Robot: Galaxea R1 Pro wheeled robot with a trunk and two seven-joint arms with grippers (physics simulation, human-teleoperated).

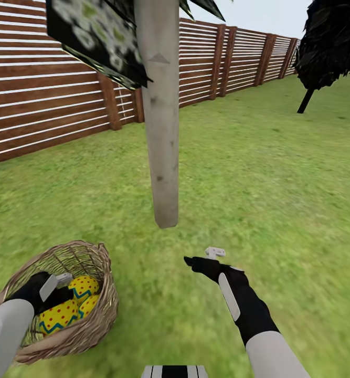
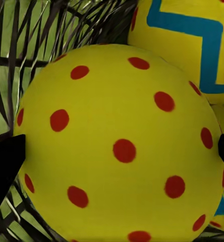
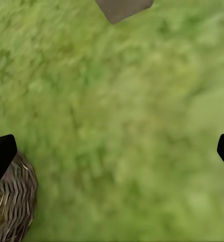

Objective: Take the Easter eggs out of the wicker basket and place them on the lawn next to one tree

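3 Easter eggs (image 1: 72,304), yellow with red dots and blue zigzags, lie in the wicker basket (image 1: 93,325) on the lawn (image 1: 258,184); no writing visible. Left gripper (image 1: 56,294) is down inside the basket, jaws wide astride the dotted egg (image 2: 119,143). Right gripper (image 3: 112,151) hovers over grass, jaws wide, empty. Tree (image 1: 161,115) trunk stands just beyond the basket; slat fence (image 1: 43,110) behind.
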